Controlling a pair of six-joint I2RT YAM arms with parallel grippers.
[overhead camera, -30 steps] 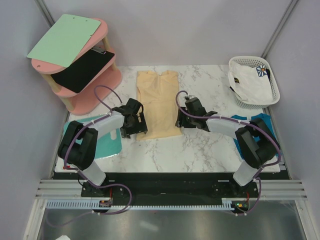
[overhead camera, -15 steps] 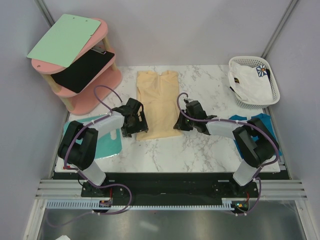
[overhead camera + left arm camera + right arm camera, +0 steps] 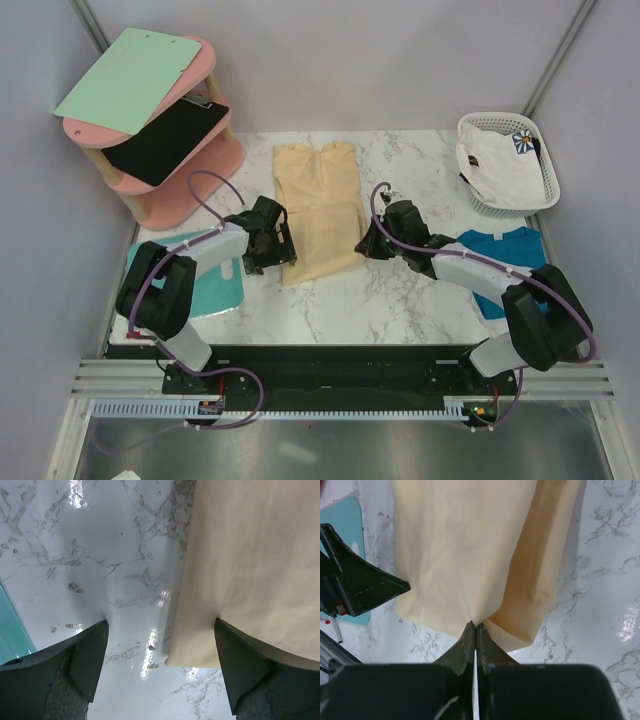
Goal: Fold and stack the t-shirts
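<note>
White floral tee (image 3: 500, 165) in lattice basket (image 3: 495, 119), far-R corner.

The yellow shirt (image 3: 318, 205) is soft, matt cloth, smooth but for faint creases. The bench (image 3: 125, 555) under it has a glossy, marble-patterned top that catches bright glare. The left fingers (image 3: 85, 655) look like matt, finely grained dark plastic. Right of the shirt, the basket (image 3: 490, 121) is white plastic lattice. Left of the shirt, the board (image 3: 215, 288) is smooth turquoise.
</note>
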